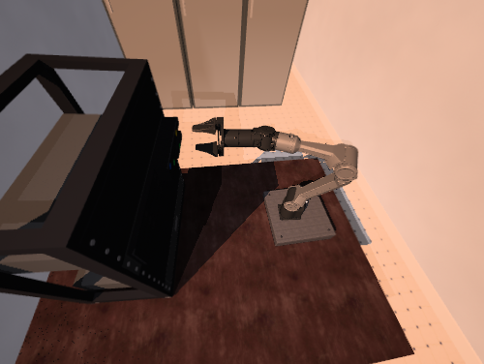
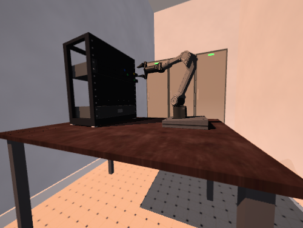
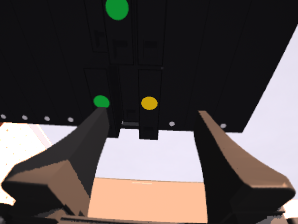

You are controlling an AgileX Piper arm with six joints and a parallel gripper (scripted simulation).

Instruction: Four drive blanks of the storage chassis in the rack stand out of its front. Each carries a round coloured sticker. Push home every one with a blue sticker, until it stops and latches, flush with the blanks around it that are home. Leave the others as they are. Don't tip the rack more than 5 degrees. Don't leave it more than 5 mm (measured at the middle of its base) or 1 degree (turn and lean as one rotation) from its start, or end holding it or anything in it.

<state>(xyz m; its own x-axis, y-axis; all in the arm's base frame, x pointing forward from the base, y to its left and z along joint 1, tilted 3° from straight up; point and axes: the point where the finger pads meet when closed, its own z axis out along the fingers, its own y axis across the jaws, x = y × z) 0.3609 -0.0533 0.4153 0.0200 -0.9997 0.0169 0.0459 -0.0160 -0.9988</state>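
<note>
Drive blanks: in the wrist view three stickers show on the dark chassis front ahead of the fingers; a green sticker just beyond the tip of one finger, a yellow sticker between the two fingers' lines, a larger-looking green sticker above at the frame's upper edge.
Protruding blanks: the yellow-stickered blank juts past the lower edge of the front; the one with the lower green sticker seems to as well, partly hidden by the finger.
Blue sticker: a small blue dot shows on the chassis front in the exterior view, beside a green dot; not visible from the wrist.
Storage chassis: mounted in the rack, its front facing the fingers, on the upper half.
Rack contents: a tan shelf-like unit in the upper part, another low down; a dark panel along the bottom front.
Gripper: gripper held level, close to the chassis front, not touching as far as the top view shows.
Fingers: spread wide apart, nothing between them.
Arm base: on a grey base plate behind the fingers.
Tabletop: dark wood tabletop carries rack and base plate.
</note>
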